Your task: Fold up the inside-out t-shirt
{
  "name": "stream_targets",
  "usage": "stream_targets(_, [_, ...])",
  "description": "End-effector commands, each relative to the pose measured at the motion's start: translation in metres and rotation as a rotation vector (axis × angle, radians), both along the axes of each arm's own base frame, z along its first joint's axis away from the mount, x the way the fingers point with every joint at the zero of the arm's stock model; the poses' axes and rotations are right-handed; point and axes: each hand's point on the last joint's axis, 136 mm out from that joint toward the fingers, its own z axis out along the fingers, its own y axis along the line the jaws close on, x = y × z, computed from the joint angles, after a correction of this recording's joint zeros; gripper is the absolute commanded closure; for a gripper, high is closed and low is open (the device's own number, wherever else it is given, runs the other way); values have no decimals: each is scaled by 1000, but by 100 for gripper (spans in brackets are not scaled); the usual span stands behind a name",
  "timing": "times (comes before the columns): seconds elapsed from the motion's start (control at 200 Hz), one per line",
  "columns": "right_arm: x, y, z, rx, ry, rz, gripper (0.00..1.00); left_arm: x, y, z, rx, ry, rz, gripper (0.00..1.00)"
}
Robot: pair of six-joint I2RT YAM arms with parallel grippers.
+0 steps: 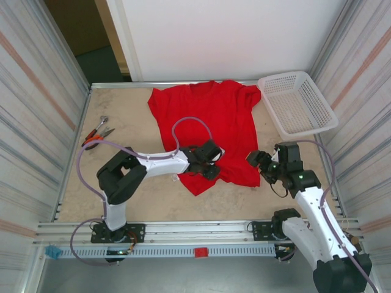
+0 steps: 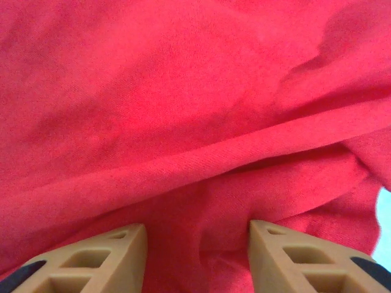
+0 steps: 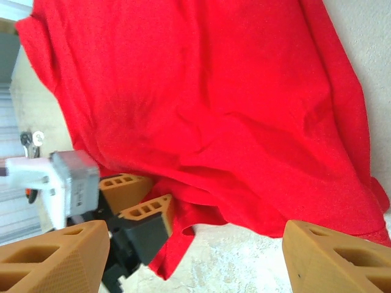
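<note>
The soft red t-shirt (image 1: 208,116) lies wrinkled on the speckled table (image 1: 122,116), just left of the white mesh basket (image 1: 299,104). The left gripper (image 2: 195,226) rests on the shirt's near edge and hides part of it. Its blocky tan jaws stand apart over a bump of cloth. In front of the basket, the right gripper (image 3: 195,232) has its jaws wide apart, holding nothing.

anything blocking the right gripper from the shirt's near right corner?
Nothing visible. The right gripper hangs open just off the t-shirt's near right corner, with its fingertips over the shirt's right edge. The basket sits farther back on the right, the pliers far left.
</note>
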Motion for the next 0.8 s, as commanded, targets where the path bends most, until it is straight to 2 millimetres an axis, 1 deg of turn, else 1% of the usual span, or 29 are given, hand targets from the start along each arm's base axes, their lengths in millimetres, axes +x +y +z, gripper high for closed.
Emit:
stream_targets(0.0, [-3,-1,2,7,-3,-21,27,5,-7,1,2,-14,-11,63])
stream_targets(0.07, [-4,0,2,13,-5,-15,27,5,-6,2,4,-15,-6,73])
stream_targets(0.13, [-5,4,3,27,-10,-1,27,5,-2,7,9,-19,1,87])
stream_targets(0.175, [-6,7,3,35,-13,13,27,4,0,16,6,-27,5,97])
stream_targets(0.2, [-6,10,3,38,-17,22,27,4,2,22,3,-32,8,100])
stream_targets(0.261, [-7,17,4,49,-29,47,27,0,6,39,-4,-31,10,100])
stream_targets(0.401, [-9,45,2,78,-74,129,28,-12,17,80,-38,-23,9,100])
stream_targets(0.496, [-11,64,0,87,-110,173,32,-19,22,102,-68,-20,14,100])
stream_targets(0.611, [-14,88,2,99,-170,231,48,-22,26,123,-111,-22,39,100])
stream_targets(0.666, [-15,98,4,97,-204,260,59,-23,27,132,-135,-29,51,100])
stream_targets(0.792, [-18,120,-1,82,-264,295,75,-23,28,145,-166,-36,72,100])
